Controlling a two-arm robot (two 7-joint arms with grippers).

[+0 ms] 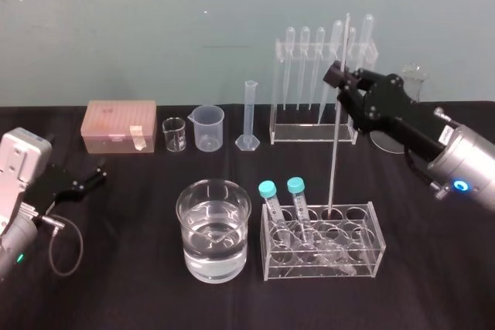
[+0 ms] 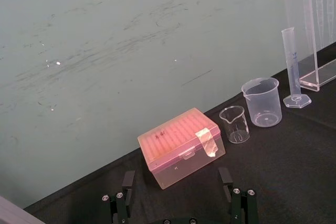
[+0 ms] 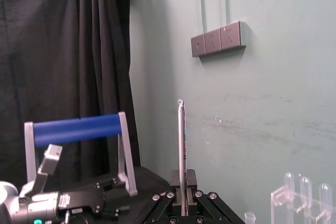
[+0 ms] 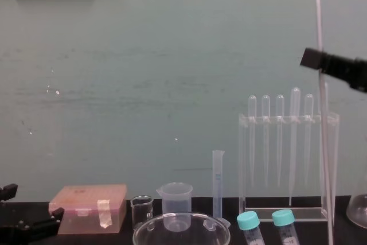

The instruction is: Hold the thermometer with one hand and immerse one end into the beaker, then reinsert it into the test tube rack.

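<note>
My right gripper (image 1: 339,77) is shut on the upper part of the thermometer (image 1: 336,144), a long thin whitish rod held nearly upright. The rod's lower tip stands in a back-row hole of the low clear test tube rack (image 1: 363,256), which also holds two blue-capped tubes. In the right wrist view the thermometer (image 3: 181,145) rises from between the closed fingers (image 3: 195,195). The chest view has the thermometer (image 4: 320,27) passing through the right gripper (image 4: 316,60). The wide glass beaker (image 1: 213,195), part full of water, stands left of the rack. My left gripper (image 1: 97,176) rests open at the table's left.
Along the back stand a pink tip box (image 1: 119,124), a tiny glass beaker (image 1: 174,134), a plastic beaker (image 1: 209,127), a slim measuring cylinder (image 1: 249,115) and a tall acrylic stand (image 1: 313,130) with several pipettes. A glass flask (image 1: 414,79) sits behind my right arm.
</note>
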